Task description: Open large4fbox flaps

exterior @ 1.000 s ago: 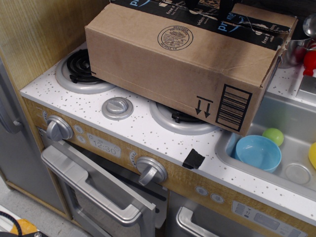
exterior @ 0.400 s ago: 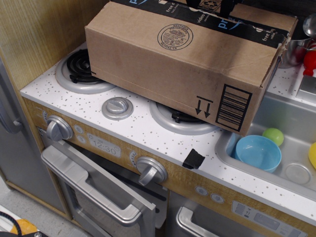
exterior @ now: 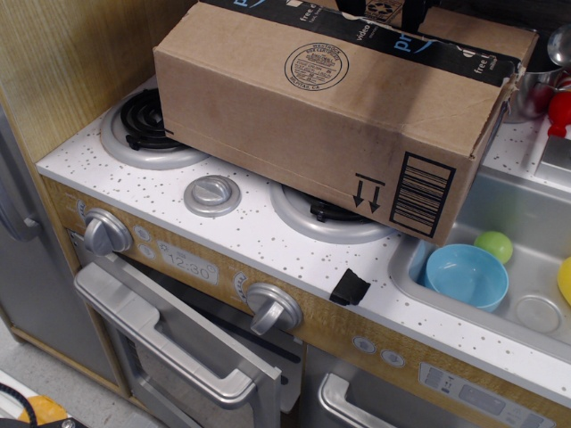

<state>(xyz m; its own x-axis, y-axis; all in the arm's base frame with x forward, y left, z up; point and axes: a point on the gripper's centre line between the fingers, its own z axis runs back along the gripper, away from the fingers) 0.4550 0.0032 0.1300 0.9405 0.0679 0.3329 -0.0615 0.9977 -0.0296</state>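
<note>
The large4fbox is a big brown cardboard box lying across the stove top, with one end overhanging the sink. Its top shows the round black stamp, its near side a barcode and two arrows. The flaps on top lie shut, edged with black printed tape; a brown panel shows behind the tape. My gripper is at the top edge of the view, over the taped top. Its two black fingers stand apart with tape showing between them. Most of the gripper is cut off.
Two stove burners sit partly under the box, with a round knob in front. The sink at the right holds a blue bowl and a green ball. A metal pot stands at the back right. A wooden wall rises on the left.
The two fingers have shifted slightly to the right and up along the box's top. The box has not moved.
</note>
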